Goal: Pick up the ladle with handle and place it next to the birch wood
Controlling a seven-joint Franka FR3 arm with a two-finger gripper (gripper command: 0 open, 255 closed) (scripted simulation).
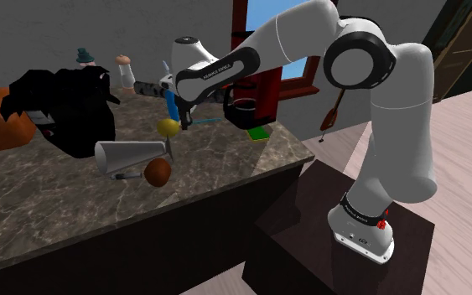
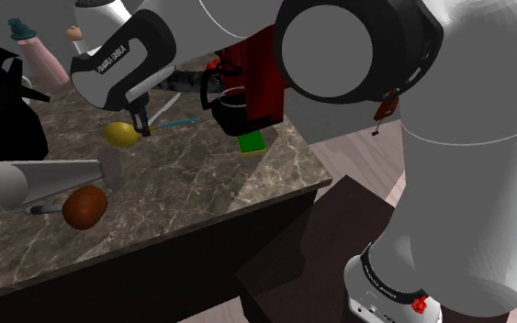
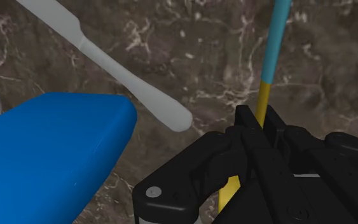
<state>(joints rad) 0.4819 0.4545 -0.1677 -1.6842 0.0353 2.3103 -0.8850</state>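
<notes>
Claw clamped on ladle handle, long axis running through the fingers, yellow bowl on the side toward the grey log, likely the birch, nearby on tabletop.

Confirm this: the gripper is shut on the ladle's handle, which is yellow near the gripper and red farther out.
One detail is wrong. The gripper is shut on the ladle's handle, yellow near the gripper, but farther out it is blue-green, not red. The wrist view shows it.
</notes>
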